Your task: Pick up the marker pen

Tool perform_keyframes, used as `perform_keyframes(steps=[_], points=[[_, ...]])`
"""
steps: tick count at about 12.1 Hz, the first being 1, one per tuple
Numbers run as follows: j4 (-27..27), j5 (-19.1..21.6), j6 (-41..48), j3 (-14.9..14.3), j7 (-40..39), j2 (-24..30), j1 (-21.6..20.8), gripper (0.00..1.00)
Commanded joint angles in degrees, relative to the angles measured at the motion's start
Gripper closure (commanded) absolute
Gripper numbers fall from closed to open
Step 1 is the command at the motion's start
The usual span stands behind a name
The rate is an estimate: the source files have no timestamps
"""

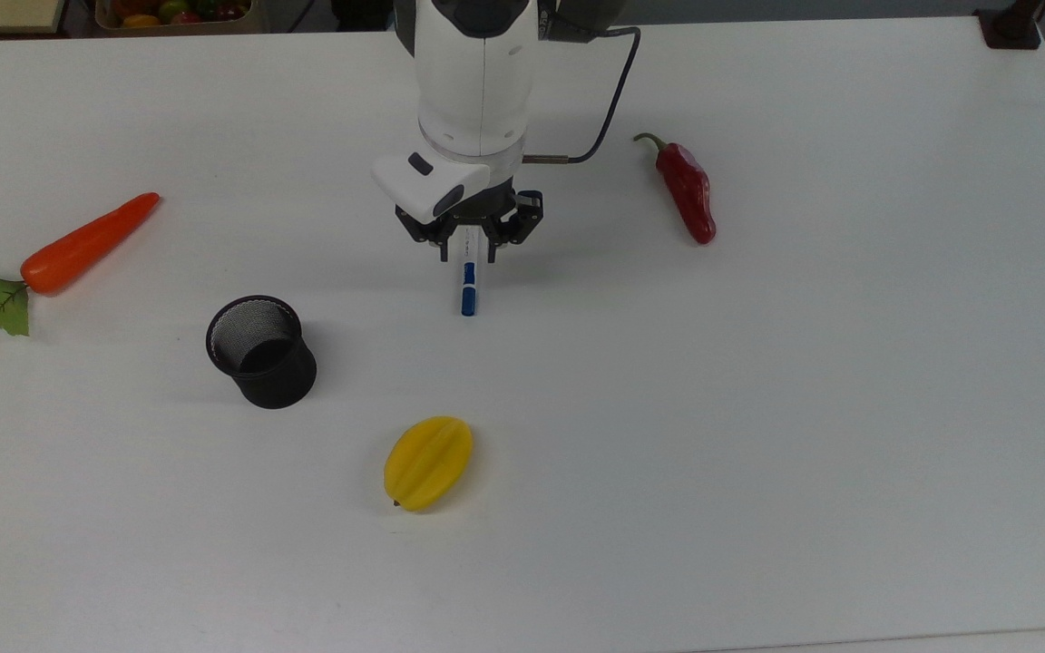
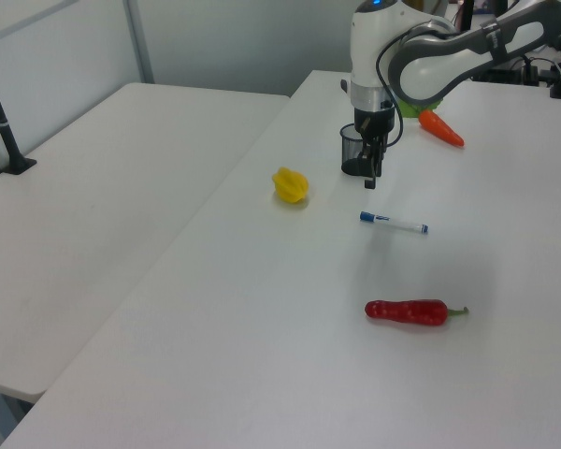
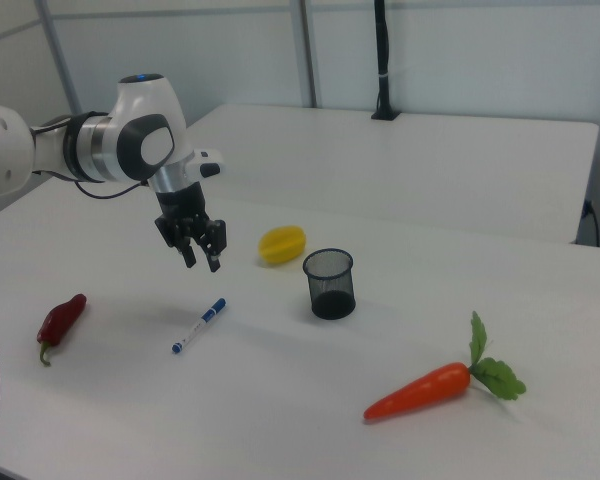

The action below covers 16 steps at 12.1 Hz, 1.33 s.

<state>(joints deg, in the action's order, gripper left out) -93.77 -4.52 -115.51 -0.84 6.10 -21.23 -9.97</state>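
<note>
On the white bench point(image 1: 758, 408) in the top view, the marker pen point(image 1: 468, 286) lies flat at 6 o'clock of the open, empty pincer point(image 1: 469, 243). From the left view, it hovers above; descending to grip seems next. From the right view, the black mesh cup point(image 3: 329, 284) appears empty.

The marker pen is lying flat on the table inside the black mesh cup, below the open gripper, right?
Not quite. The marker pen lies flat on the table beside the black mesh cup, apart from it, below the open gripper. The right view shows it.
</note>
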Motion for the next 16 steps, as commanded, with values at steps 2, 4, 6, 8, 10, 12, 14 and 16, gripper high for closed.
perform_keyframes(steps=[2, 4, 6, 8, 10, 12, 14, 16], points=[[0.6, -0.84, 4.49, -0.65, 1.29, 3.81, -0.67, 0.0], [0.52, -1.98, 9.04, -1.0, 0.85, 7.23, -0.14, 0.0], [0.34, -2.6, 13.36, -1.44, 0.41, 11.54, 1.08, 0.0], [-0.27, -2.6, 16.35, -1.44, -1.16, 14.53, 2.49, 0.0], [-0.89, -2.51, 19.26, -1.36, -3.28, 17.08, 3.81, 0.0], [-1.33, -1.99, 20.05, -1.36, -3.37, 19.19, 5.21, 0.0], [-1.15, -1.72, 21.98, -1.36, -3.37, 20.25, 5.49, 0.0], [-0.98, -1.64, 22.43, -1.36, -3.37, 20.17, 5.49, 0.0]])
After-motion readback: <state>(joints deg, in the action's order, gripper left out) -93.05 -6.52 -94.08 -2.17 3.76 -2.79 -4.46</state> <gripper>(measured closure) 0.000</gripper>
